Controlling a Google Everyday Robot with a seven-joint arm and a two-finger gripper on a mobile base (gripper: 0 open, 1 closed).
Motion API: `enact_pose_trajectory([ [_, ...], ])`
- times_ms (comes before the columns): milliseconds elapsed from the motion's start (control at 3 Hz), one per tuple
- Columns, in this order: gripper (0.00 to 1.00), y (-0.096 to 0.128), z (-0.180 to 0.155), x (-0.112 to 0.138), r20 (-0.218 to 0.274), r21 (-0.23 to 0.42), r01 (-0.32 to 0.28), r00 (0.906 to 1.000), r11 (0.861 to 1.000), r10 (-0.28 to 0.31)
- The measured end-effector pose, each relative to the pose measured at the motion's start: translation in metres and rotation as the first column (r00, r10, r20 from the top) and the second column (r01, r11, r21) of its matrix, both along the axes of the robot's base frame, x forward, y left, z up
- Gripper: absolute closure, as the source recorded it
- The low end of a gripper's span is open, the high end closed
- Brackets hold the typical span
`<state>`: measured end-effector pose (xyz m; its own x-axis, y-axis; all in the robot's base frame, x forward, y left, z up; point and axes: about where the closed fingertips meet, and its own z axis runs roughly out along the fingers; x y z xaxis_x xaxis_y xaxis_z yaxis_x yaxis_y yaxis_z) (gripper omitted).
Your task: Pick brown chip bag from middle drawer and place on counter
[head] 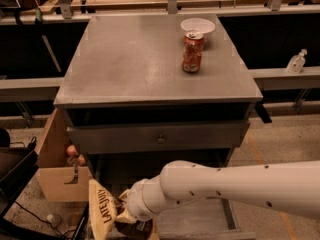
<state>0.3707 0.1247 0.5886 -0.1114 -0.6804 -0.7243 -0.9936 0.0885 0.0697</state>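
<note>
In the camera view, the gripper (pixel 125 218) was above the open plank-floored middle drawer (pixel 200 223), its fingers hidden behind its smooth white wrist; whether it was clamped could not be told. The crinkly brown chip bag (pixel 102 211) was touching its left side, long axis near upright. The matte grey counter (pixel 135 59) lay well above.

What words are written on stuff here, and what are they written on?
"LATE JULY": on the brown chip bag, right beside the gripper, above the open middle drawer.
Red-orange soda can on the counter: its markings are too blurred to read.
Nothing else has readable text.
</note>
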Motion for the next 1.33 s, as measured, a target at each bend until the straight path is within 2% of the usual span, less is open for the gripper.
enact_pose_trajectory([
  [333, 1.00, 0.018, 0.094, -0.036, 0.095, 0.061, -0.117, 0.9893, 0.991, 0.111],
  [667, 1.00, 0.028, 0.205, -0.059, 0.211, 0.118, -0.173, 0.9666, 0.978, 0.146],
  [1000, 1.00, -0.028, 0.320, -0.038, 0.261, 0.185, -0.040, 0.9652, 0.982, -0.010],
  [1333, 1.00, -0.051, 0.382, -0.017, 0.300, 0.245, 0.054, 0.9452, 0.968, -0.129],
])
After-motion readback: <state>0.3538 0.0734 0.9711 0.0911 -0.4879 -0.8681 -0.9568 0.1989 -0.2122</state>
